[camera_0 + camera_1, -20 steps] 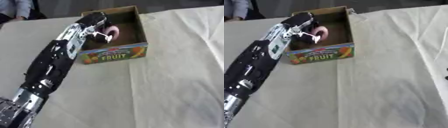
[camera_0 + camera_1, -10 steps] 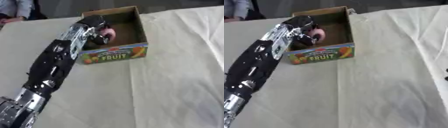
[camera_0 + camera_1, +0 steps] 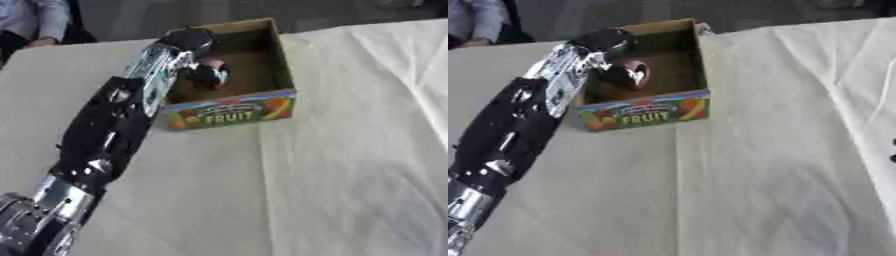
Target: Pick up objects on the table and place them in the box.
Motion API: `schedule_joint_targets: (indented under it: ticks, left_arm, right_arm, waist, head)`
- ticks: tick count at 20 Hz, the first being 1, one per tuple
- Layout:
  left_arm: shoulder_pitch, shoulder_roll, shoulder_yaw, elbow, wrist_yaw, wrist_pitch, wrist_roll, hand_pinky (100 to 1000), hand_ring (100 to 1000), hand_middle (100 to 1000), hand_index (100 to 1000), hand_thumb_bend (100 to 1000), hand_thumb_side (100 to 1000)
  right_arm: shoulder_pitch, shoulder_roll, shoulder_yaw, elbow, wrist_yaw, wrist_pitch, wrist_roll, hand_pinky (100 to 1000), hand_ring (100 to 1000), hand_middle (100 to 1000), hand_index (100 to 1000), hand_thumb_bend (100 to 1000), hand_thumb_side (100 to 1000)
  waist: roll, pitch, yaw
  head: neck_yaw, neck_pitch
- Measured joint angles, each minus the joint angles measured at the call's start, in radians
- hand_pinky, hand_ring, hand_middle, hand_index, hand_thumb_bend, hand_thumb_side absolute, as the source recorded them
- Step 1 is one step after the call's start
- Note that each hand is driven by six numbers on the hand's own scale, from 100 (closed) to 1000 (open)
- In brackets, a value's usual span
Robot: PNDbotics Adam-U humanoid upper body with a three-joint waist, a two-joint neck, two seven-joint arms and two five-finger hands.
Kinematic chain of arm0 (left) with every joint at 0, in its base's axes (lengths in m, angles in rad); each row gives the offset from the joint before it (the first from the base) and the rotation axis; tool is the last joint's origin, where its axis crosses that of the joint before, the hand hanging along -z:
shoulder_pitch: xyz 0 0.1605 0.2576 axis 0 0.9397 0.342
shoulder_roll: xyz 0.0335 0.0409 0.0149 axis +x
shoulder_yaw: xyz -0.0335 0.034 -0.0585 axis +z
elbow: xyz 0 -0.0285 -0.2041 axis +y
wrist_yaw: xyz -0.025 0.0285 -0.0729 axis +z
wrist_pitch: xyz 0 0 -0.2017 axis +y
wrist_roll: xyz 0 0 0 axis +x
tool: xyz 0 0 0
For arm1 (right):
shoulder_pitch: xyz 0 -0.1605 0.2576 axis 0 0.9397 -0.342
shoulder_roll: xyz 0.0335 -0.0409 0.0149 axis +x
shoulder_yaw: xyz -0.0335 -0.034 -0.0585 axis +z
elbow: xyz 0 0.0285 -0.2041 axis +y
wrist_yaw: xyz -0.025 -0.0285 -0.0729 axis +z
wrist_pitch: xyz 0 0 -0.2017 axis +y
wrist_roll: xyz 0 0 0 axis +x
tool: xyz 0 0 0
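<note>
Over box (image 3: 262, 100), fingers (image 3: 208, 75) around pink object (image 3: 637, 71)

A cream-white cloth (image 3: 332, 165) covers the whole work surface, lying mostly flat with soft creases running along its right side and a fold line down the middle near the viewer. At the right edge, the dark fingertips of the right hand show above the cloth. Beyond the far edge lies a dark grey floor (image 3: 131, 20).
</note>
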Motion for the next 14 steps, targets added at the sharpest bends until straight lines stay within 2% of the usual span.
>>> schedule_joint_targets:
  ticks: [3,6,10,12,14]
  left_arm:
    - [0.0,0.0,0.002,-0.039,0.033,0.001,-0.013,637,800,770,941,100,628]
    - [0.01,0.006,0.008,-0.125,0.088,0.005,-0.004,604,755,719,910,100,543]
    - [0.077,0.052,0.019,-0.353,0.227,0.031,0.08,568,671,621,847,100,480]
    - [0.134,0.081,0.028,-0.485,0.325,0.053,0.147,554,639,596,841,100,496]
    - [0.2,0.1,0.038,-0.604,0.43,0.074,0.214,543,614,574,837,100,559]
  right_arm:
    - [0.005,0.0,0.0,0.0,-0.004,0.0,0.0,509,613,584,805,100,1000]
    - [0.005,0.0,0.0,0.0,-0.009,-0.001,-0.001,509,613,584,805,100,1000]
    - [0.006,0.0,-0.002,0.0,-0.01,-0.005,-0.005,510,614,584,804,100,1000]
    - [0.006,0.0,-0.007,0.0,-0.01,-0.008,-0.008,510,614,584,803,100,1000]
    - [0.006,0.0,-0.008,0.0,-0.012,-0.012,-0.012,511,615,584,803,100,1000]
  waist:
    - [-0.009,-0.005,0.008]
    - [-0.012,-0.01,0.017]
    - [-0.022,-0.011,0.04]
    - [-0.026,-0.012,0.049]
    - [-0.03,-0.015,0.057]
  head:
    - [0.0,0.008]
    - [-0.001,0.013]
    - [-0.014,0.025]
    - [-0.023,0.03]
    - [-0.031,0.039]
